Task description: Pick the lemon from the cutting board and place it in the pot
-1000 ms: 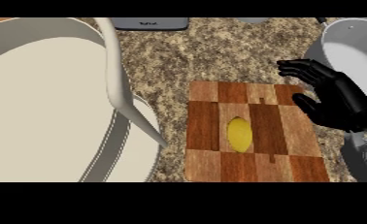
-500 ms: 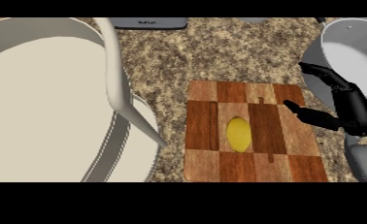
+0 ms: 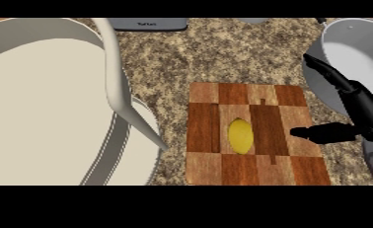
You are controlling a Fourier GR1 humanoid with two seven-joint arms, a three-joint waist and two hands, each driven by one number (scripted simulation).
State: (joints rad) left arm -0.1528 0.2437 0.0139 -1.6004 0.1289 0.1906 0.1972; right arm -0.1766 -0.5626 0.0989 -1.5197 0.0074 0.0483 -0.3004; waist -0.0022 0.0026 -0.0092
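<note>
Since a moment before, my right hand (image 3: 342,104) had dropped lower over the board's right edge, and one finger now reached in toward the fruit — though it had not touched it. The lemon (image 3: 241,134) lay on its long side near the middle of the cutting board (image 3: 218,168), just where it had been. My fingers were spread and fairly straight, grasping nothing; the upper ones lay across the rim of the grey pot (image 3: 350,49) at the far right. The board sat on the speckled table (image 3: 218,54). A large pale pan (image 3: 51,108) filled the left — its long handle slanted down beside the board.
</note>
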